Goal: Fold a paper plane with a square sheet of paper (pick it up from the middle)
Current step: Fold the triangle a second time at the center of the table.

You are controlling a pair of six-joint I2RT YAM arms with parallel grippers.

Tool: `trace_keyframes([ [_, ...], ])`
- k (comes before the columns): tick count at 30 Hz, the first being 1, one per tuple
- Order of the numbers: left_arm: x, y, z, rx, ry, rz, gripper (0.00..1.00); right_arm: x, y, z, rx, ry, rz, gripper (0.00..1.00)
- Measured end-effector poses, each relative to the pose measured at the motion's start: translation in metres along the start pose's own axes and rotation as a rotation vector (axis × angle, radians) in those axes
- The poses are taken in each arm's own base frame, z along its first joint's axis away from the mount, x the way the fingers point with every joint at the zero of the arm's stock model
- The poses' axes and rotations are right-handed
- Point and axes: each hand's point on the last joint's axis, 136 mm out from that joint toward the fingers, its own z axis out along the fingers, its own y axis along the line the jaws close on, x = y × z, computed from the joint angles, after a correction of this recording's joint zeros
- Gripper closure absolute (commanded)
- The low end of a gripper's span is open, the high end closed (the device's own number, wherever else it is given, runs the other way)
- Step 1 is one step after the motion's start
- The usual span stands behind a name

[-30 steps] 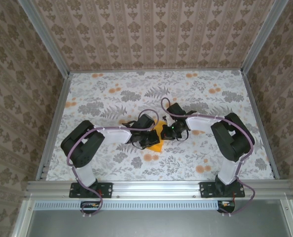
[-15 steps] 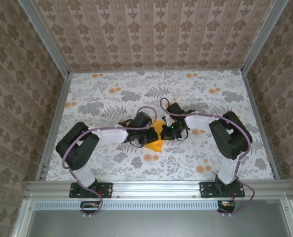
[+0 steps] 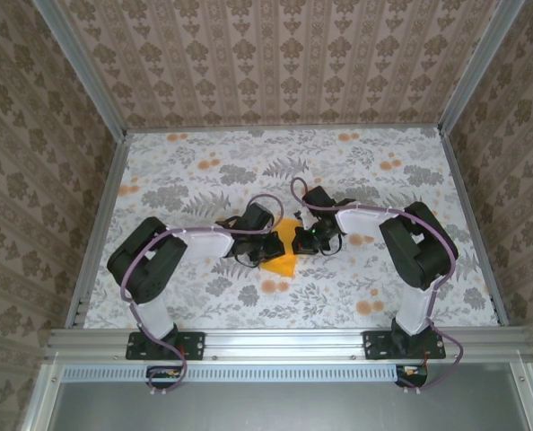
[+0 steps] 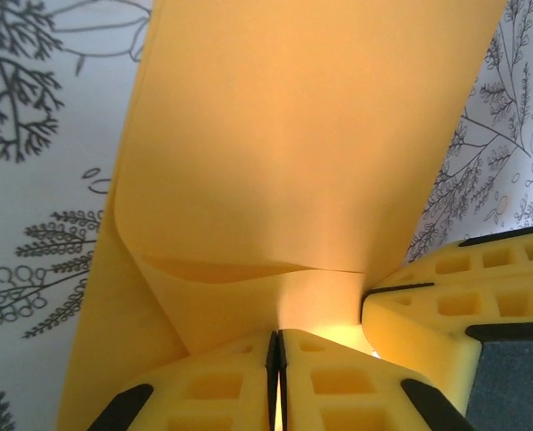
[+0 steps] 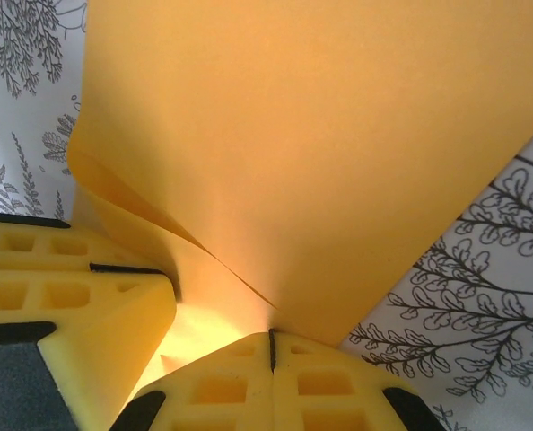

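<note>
The square sheet of paper (image 3: 283,261), plain orange-yellow and folded over itself, lies at the middle of the table between both grippers. My left gripper (image 3: 272,245) is shut on its left side. In the left wrist view the left gripper (image 4: 277,357) pinches a fold of the sheet (image 4: 302,153), which rises away in front. My right gripper (image 3: 300,239) is shut on the sheet's right side. The right wrist view shows the right gripper (image 5: 270,348) closed on a layered edge of the sheet (image 5: 320,153). The grippers hide most of the sheet, so I cannot tell whether it has a paper plane's shape.
The table (image 3: 195,180) has a cloth printed with grey leaves and small orange flowers. Patterned walls and metal rails (image 3: 100,215) close it in on three sides. The other gripper's yellow finger (image 4: 464,287) stands close by the left gripper.
The left arm has shifted slightly, its wrist moving a little back and left while still pinching the paper. The right arm has hardly moved.
</note>
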Motion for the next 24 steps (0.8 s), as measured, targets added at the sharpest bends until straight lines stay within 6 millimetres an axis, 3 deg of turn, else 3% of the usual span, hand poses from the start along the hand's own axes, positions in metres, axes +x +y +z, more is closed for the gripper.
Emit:
trace_keyframes([
  [13,-0.014,0.005,-0.005,0.015,-0.02,-0.031,0.73,-0.003,0.001,0.002,0.0,0.006,-0.012,1.0],
  [24,-0.033,0.016,-0.014,0.022,-0.039,-0.041,0.7,-0.005,0.003,0.004,-0.004,-0.001,-0.035,1.0],
])
